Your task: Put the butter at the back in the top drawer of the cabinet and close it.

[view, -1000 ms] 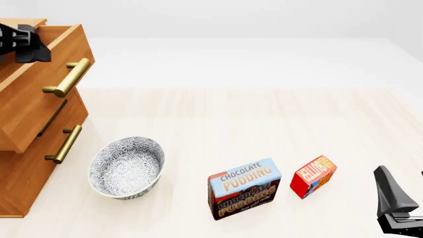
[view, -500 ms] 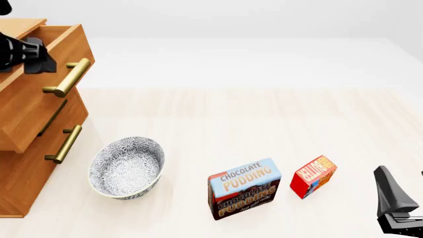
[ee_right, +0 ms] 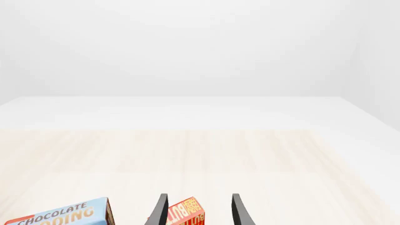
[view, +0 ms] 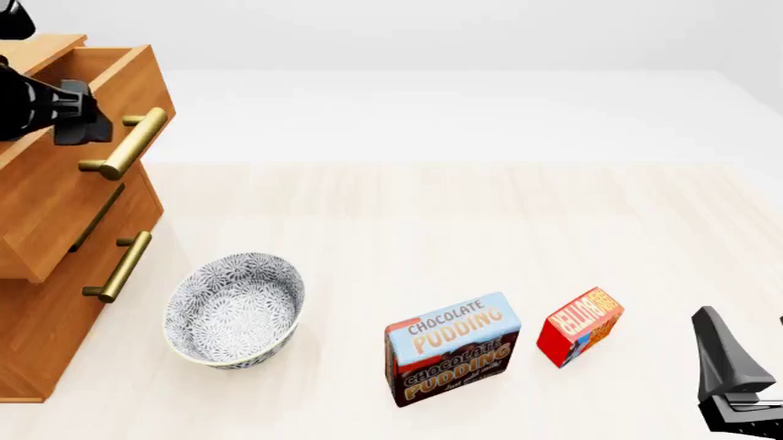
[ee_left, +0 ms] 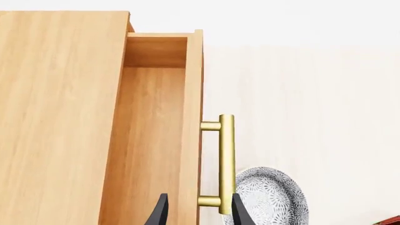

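The butter [view: 580, 326] stands on the counter [view: 490, 220] near its front edge, toward the right front corner, tilted a little, its orange-yellow label with white lettering facing up and forward. Nothing grips it. Just beside it, toward the middle of the front edge, stands the chocolate pudding box [view: 452, 348], larger, blue above and brown below; the two are close but apart. Farther along the front edge toward the left is the patterned bowl [view: 235, 310], upright and grey-white.

The cabinet [view: 49, 275] stands at the counter's left edge. The top drawer [view: 73, 174] is pulled out, its front well forward of the two drawers below; in the left wrist view its inside shows as bare wood [ee_left: 150, 140]. Its brass handle [view: 126, 143] runs along the front.

The left gripper [view: 86, 117] hangs over the open top drawer, just behind the drawer front and near the handle. In the left wrist view its two dark fingertips [ee_left: 160, 213] stand apart, one over the drawer's inside and one beside the handle's lower end, with the drawer front between them; the jaws are parted and hold nothing.

The right gripper [view: 746, 385] sits low at the counter's right front corner, beside the butter and apart from it. In the right wrist view its jaws are wide, the butter [ee_right: 186, 213] showing between the fingertips [ee_right: 239, 211], untouched.
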Robot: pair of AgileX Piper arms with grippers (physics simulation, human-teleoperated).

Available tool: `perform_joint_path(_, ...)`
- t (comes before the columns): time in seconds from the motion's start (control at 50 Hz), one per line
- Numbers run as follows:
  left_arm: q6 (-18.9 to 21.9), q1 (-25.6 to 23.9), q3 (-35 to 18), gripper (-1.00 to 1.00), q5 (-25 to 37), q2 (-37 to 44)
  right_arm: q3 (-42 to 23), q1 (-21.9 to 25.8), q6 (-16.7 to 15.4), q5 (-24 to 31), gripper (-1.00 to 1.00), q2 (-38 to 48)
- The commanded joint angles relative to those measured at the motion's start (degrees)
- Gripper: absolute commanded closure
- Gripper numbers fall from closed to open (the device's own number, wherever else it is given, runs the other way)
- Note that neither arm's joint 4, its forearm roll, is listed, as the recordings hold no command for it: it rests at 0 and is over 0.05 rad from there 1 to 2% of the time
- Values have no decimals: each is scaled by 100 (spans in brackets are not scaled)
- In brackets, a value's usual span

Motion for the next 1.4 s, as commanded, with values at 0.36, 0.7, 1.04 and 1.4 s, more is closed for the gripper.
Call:
perform_joint_path(0.36, 59, -95, 97, -100, -56, 8, 0, 0, 0, 0, -100, 0)
perform_joint_path(0.7, 94, -143, 119, -100, -70, 20, 0, 0, 0, 0, -100, 0)
perform_joint_path(1.04, 110, -205, 194, -100, -120, 39, 0, 0, 0, 0, -100, 0)
perform_joint_path(1.4, 118, -287, 282, -100, -200, 87, 0, 0, 0, 0, -100, 0)
